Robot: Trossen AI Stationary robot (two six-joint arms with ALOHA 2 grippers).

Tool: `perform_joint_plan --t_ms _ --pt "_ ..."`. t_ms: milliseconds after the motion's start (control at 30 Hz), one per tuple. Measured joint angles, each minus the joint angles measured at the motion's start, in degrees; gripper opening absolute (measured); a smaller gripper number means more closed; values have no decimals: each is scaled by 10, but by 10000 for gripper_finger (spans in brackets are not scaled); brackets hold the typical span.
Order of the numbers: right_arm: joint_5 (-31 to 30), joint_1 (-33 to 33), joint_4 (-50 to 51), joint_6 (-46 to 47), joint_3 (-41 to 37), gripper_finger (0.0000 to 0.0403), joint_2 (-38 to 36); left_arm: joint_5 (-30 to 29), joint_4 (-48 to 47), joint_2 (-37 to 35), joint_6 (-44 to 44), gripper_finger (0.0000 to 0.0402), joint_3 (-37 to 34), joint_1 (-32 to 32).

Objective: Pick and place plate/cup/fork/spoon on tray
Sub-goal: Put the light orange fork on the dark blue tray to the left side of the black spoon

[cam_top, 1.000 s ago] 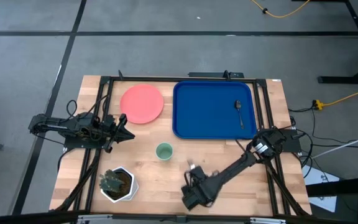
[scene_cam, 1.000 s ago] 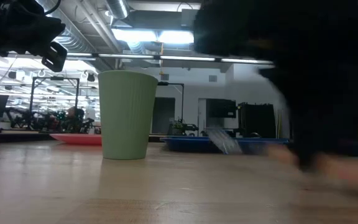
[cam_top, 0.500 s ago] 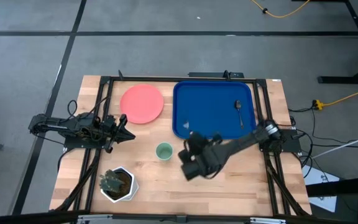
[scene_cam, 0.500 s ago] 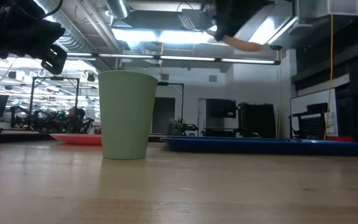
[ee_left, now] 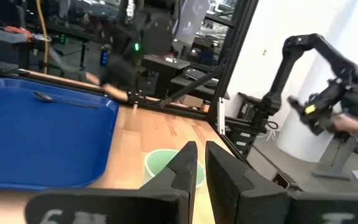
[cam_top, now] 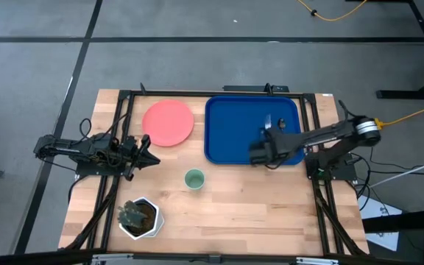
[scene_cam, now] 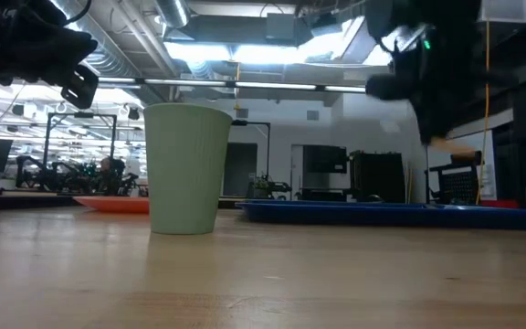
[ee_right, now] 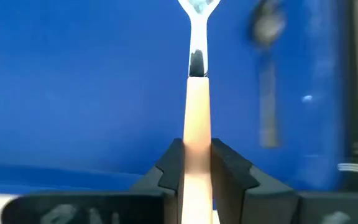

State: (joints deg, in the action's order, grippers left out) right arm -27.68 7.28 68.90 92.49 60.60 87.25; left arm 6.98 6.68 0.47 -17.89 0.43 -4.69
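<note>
My right gripper [cam_top: 268, 141] is over the deep-blue tray [cam_top: 219, 132] and is shut on the fork [ee_right: 197, 81], which has a tan handle and silver tines. The dark spoon [ee_right: 267, 68] lies in the tray beside it. The coral-pink plate [cam_top: 168, 122] lies flat on the table left of the tray. The pale green cup [cam_top: 193, 179] stands upright on the table in front of them. My left gripper [cam_top: 153, 160] waits, shut and empty, at the table's left, near the plate. My right gripper pinches the fork's tan handle [ee_right: 197, 134] between its two fingers [ee_right: 173, 165]. The fork lies along the fingers and sticks out ahead of them, tines [ee_right: 197, 9] foremost. It is lifted clear above the tray floor.
A white pot with a plant [cam_top: 138, 217] stands at the table's near left. The tray's left half [cam_top: 234, 129] is bare. Dark frame rails run along the table's left and right sides.
My right gripper has risen from the table's near edge with the fork. It has swung toward the far right and now stands over the tray. The fork has been lifted clear of the table and carried along.
</note>
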Motion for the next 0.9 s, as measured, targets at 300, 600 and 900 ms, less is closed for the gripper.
perform_joint_plan --t_ms 300,600,900 --pt "45 -88 -153 -84 -186 55 -55 -5 0 0 -2 27 0 0" --pt "65 -160 -217 -163 -199 55 -57 -5 0 0 0 27 0 0" --pt "84 -203 -216 -163 -199 91 -57 -5 0 0 0 27 0 0"
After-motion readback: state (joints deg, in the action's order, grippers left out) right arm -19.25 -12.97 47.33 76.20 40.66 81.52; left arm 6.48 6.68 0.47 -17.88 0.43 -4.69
